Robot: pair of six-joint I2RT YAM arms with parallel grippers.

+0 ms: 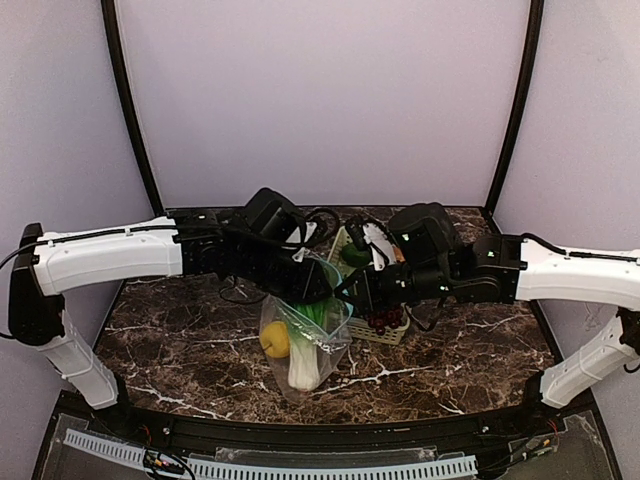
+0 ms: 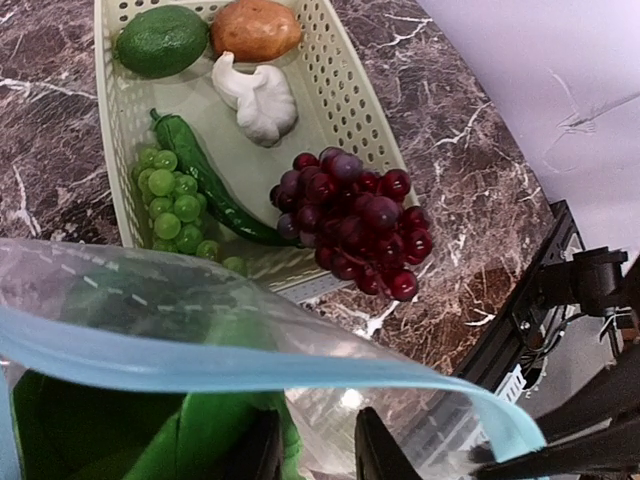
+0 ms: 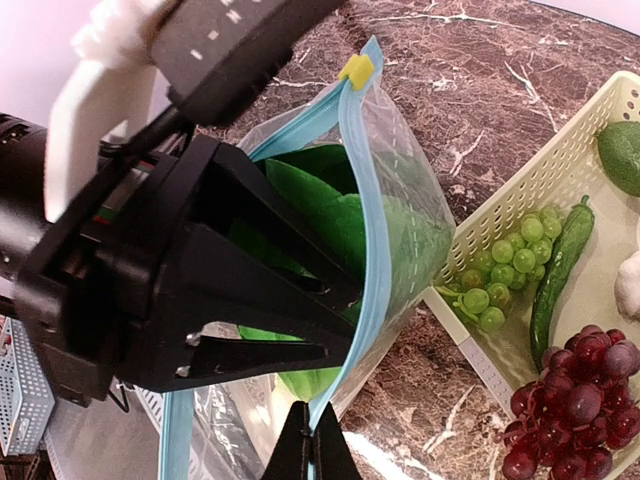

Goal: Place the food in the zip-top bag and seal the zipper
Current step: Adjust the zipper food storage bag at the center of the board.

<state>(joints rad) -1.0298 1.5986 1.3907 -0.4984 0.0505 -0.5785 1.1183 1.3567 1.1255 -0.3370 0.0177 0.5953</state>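
Observation:
The clear zip-top bag (image 1: 325, 345) stands mouth-up at the table's middle, with a yellow lemon (image 1: 275, 340) and a leafy green (image 3: 330, 215) inside. My right gripper (image 3: 318, 455) is shut on its teal-blue zipper (image 3: 375, 260) edge and holds the mouth wide. My left gripper (image 2: 318, 455) reaches down into the mouth. Its fingers stand a narrow gap apart beside the leaf, with only clear film showing between them. More food lies in the basket: purple grapes (image 2: 355, 220), a white bulb (image 2: 257, 97), a brown potato (image 2: 255, 28), a lime (image 2: 160, 40), green grapes (image 2: 170, 200) and a green pepper (image 2: 205, 180).
The pale green lattice basket (image 1: 390, 330) sits just right of the bag, under the right arm. A yellow slider (image 3: 357, 70) rides at the far end of the zipper. Both arms meet closely above the bag. The table's black front rail (image 1: 300, 425) runs along the near edge.

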